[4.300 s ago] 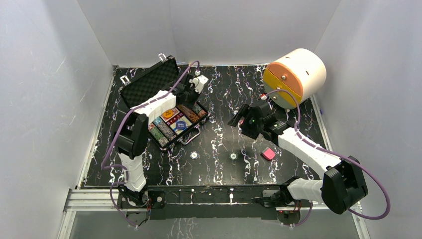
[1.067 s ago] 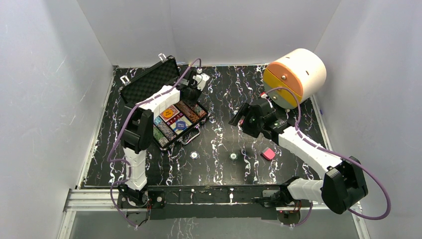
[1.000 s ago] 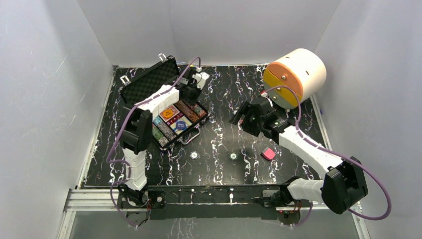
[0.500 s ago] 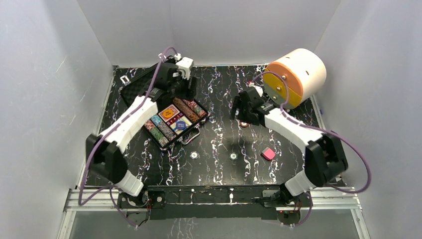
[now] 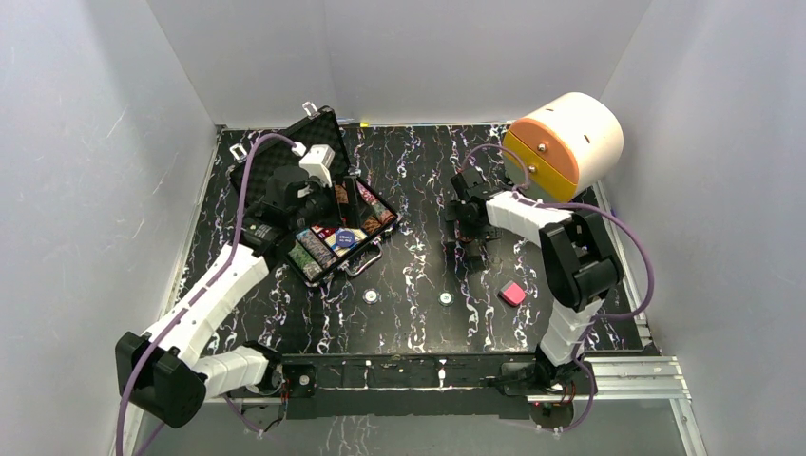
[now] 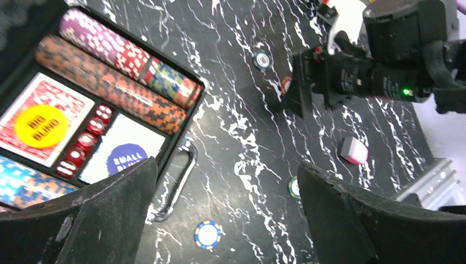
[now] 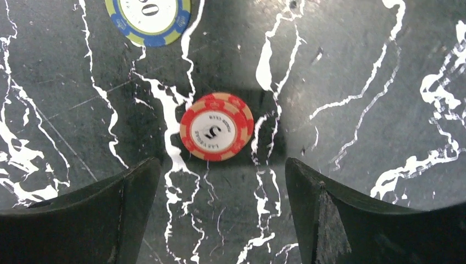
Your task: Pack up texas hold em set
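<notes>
Loose red-and-cream poker chip [image 7: 216, 126] marked 5 lies flat on the bench [image 7: 351, 66], in line with the gap between the wide-spread fingers of the right end effector [image 7: 220, 168], which holds nothing; a blue-and-green chip [image 7: 148, 12] sits near it, apart; the left end effector [image 6: 225, 181], likewise agape and empty, hangs over the front edge of the open black case [image 5: 285, 142] at the bench's far left; rows of chips [image 6: 110, 52], red dice [image 6: 88, 140] and the red-backed card deck [image 6: 60, 96] fill its compartments.

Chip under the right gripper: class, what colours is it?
Chip: red and tan rim, white centre; right wrist view.
</notes>
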